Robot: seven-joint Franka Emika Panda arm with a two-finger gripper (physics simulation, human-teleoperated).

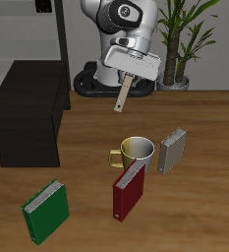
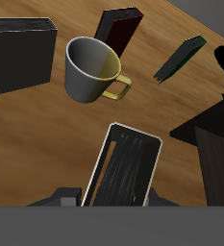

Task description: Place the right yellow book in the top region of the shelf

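My gripper (image 1: 127,83) is shut on the right yellow book (image 1: 122,95), a thin tan-grey hardback that hangs tilted below the fingers, high above the table behind the mug. In the wrist view the gripper (image 2: 113,198) holds this book (image 2: 125,171) by one end, with its dark-looking page edges and pale cover rims facing the camera. The shelf (image 1: 28,123), a low black boxy cabinet, stands at the table's side, well apart from the gripper and lower than the book. A corner of the shelf shows in the wrist view (image 2: 215,144).
A yellow-lined mug (image 1: 136,151) stands below the held book, also seen in the wrist view (image 2: 89,69). A paler grey book (image 1: 172,150), a red book (image 1: 129,190) and a green book (image 1: 45,210) stand around it. A tall thin-framed rack (image 1: 37,30) rises behind the shelf.
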